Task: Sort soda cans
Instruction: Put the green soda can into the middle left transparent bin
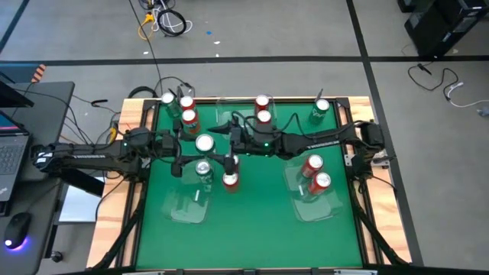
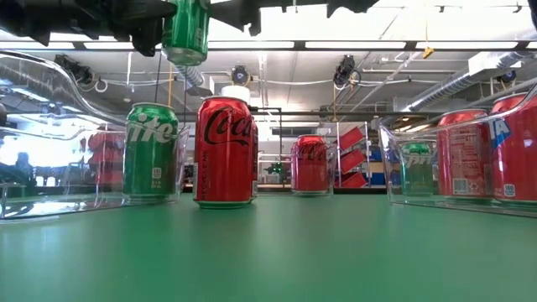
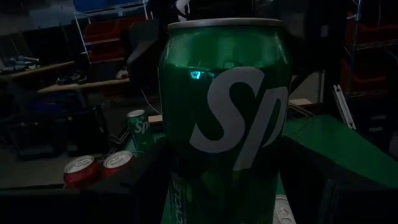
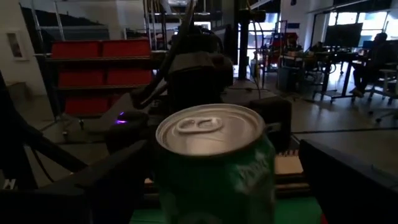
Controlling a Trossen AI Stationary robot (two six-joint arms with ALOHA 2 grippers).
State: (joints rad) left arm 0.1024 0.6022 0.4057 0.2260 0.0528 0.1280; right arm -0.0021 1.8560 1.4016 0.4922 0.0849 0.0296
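Green table (image 1: 252, 229) fills the middle of the high view, with a clear tray at its lower left (image 1: 183, 208) and another at its lower right (image 1: 317, 208)

Both arms meet just left of frame centre over one lifted green can (image 1: 204, 142). In the low view it hangs at the upper left, well above the table

Left gripper (image 1: 200, 147): clenched on the lifted green can, whose body fills the left wrist view between the dark fingers

Right gripper (image 1: 218, 142): fingers spread wide on either side of the same can, a gap showing on at least one side in the right wrist view; not gripping

Other cans:
- one green can (image 1: 202, 169) in the lower-left tray, directly below the lifted one
- two red cans (image 1: 230, 181) on bare table just right of that tray
- two red cans (image 1: 313, 164) in the lower-right tray
- more along the upper edge: a cluster at upper left (image 1: 189, 117), a red pair at upper centre (image 1: 264, 117), a green one at upper right (image 1: 320, 108)

Step in hand, as judged: an arm-to-arm handover, the left arm now sole carrier. Greens look bound for the lower-left tray, reds for the lower-right

Next move calls for the right gripper to close on the can and the left to open and let it go
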